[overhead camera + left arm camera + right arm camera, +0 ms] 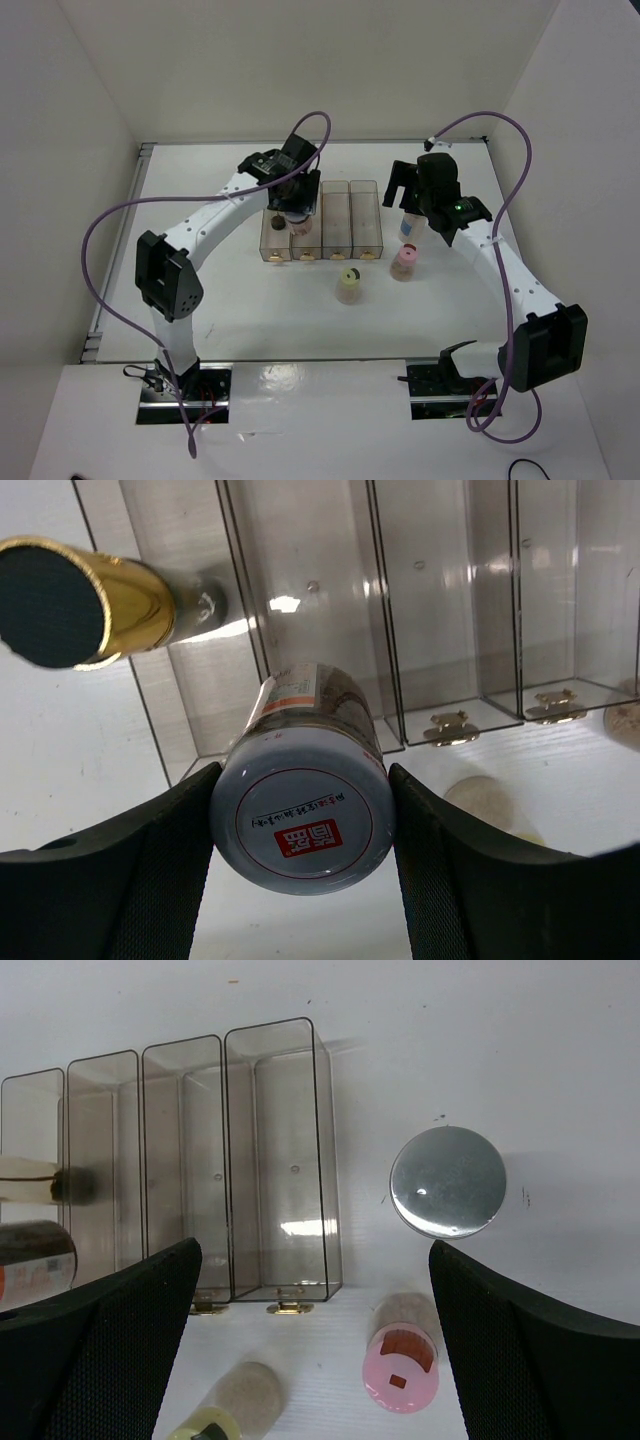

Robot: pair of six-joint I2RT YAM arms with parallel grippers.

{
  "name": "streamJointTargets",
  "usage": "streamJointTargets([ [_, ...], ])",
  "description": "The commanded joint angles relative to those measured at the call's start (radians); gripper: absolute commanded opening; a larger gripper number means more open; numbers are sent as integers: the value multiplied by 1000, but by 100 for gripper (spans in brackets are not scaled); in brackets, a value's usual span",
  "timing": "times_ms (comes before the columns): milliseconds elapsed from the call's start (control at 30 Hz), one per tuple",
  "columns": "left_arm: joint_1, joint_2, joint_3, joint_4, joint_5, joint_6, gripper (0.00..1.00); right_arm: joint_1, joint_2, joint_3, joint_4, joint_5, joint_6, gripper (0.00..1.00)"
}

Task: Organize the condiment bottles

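My left gripper (296,205) (305,772) is shut on the white-lidded brown jar (300,825) and holds it tilted at the second slot from the left of the clear rack (352,215). I cannot tell whether the jar rests on the slot floor. The slim black-capped amber bottle (272,230) (60,600) stands in the leftmost slot. My right gripper (405,192) (320,1360) is open and empty above the table to the right of the rack. Below it stand the grey-lidded jar (408,228) (447,1182) and the pink jar (405,263) (400,1372). The cream jar (349,283) (225,1408) stands in front of the rack.
The rack's two right slots (275,1150) hold nothing. White walls close off the table at the back and both sides. A purple cable loops out beside each arm.
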State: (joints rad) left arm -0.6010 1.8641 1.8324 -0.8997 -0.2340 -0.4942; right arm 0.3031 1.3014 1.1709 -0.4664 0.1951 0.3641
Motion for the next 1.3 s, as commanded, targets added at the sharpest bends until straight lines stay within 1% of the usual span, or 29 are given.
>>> streamJointTargets([
  [0,0,21,82,77,12,23,38,-1,2,35,18,15,-16,99],
  [267,0,92,93,110,21,23,39,-1,2,15,18,-3,-16,99],
  [433,0,127,93,130,12,23,39,-1,-17,4,18,-55,-16,99],
  [667,0,170,93,139,22,23,39,-1,-27,-7,28,-75,-7,99],
  [833,0,207,93,148,12,23,39,-1,-48,-7,8,-120,-16,99],
  [1133,0,237,93,157,12,23,40,39,-67,-48,-12,-160,-16,99],
  [1167,0,237,93,157,12,23,43,50,-67,-48,-12,-160,-16,99],
  [1267,9,237,84,168,12,23,45,76,-67,-57,-12,-160,-7,99],
])
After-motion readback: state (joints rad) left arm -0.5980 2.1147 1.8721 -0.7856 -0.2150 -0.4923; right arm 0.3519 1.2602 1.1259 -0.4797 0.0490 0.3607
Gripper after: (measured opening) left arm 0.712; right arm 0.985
